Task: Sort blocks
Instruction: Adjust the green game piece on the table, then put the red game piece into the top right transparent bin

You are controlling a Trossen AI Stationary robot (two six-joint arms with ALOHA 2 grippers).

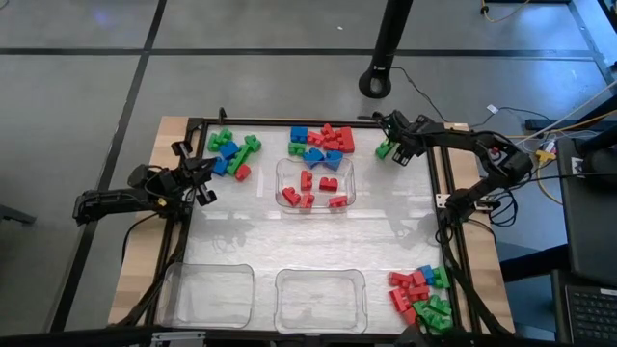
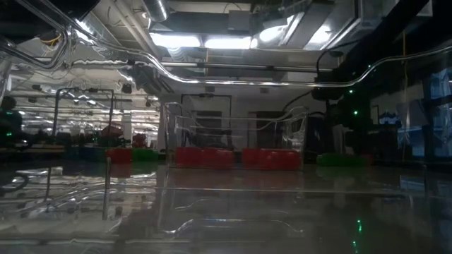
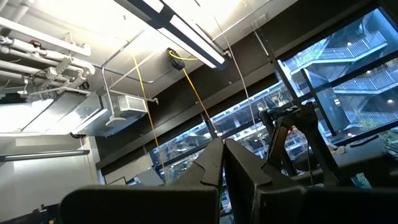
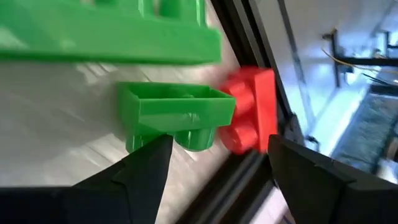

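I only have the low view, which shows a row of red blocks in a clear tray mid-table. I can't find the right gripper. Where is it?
Observer: The right gripper is at the table's back right corner. It is open, with its fingers on either side of a green block that lies next to a red block.
Operator: And the left one?
Observer: The left gripper is shut, beside the mixed pile at the back left. I can see nothing in it.
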